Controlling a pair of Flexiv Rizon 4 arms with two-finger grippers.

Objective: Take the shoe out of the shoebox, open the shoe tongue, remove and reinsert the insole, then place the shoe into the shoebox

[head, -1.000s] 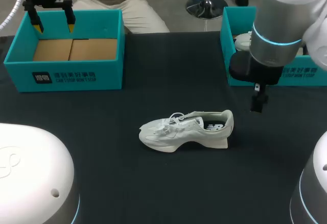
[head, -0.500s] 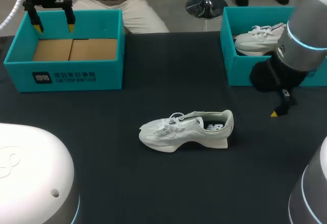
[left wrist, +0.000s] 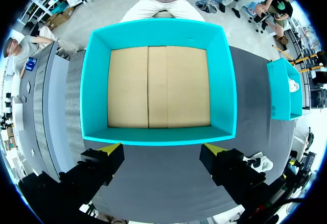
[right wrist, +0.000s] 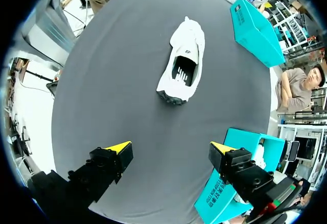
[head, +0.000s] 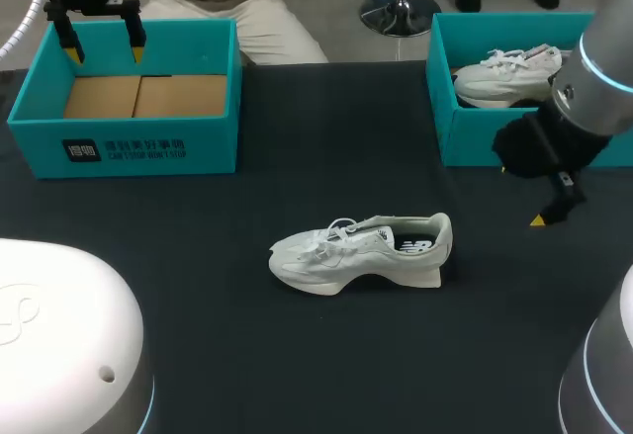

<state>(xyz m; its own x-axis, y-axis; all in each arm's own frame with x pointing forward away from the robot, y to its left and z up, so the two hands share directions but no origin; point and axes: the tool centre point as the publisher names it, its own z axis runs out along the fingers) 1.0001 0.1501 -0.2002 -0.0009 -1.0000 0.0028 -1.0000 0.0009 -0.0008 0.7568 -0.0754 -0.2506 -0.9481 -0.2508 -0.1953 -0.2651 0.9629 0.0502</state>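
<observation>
A white shoe (head: 361,251) lies on its sole in the middle of the dark table, toe pointing left; no gripper touches it. In the right wrist view the shoe (right wrist: 181,66) sits well ahead of my open, empty right gripper (right wrist: 171,147). From above, that right gripper (head: 542,213) hangs to the shoe's right, in front of the right-hand box. The empty teal shoebox (head: 138,147) stands at the back left. My left gripper (head: 102,43) hovers open over its inside. In the left wrist view the left gripper (left wrist: 162,150) looks down over the shoebox (left wrist: 94,81) and its bare cardboard floor.
A second teal box (head: 465,142) at the back right holds another white shoe (head: 509,70). That box (right wrist: 230,188) lies close beside my right finger. Dark tabletop surrounds the middle shoe on all sides.
My right arm has swung to the right, away from the shoe, uncovering the right-hand box and the shoe inside it. The left arm and the middle shoe have not moved.
</observation>
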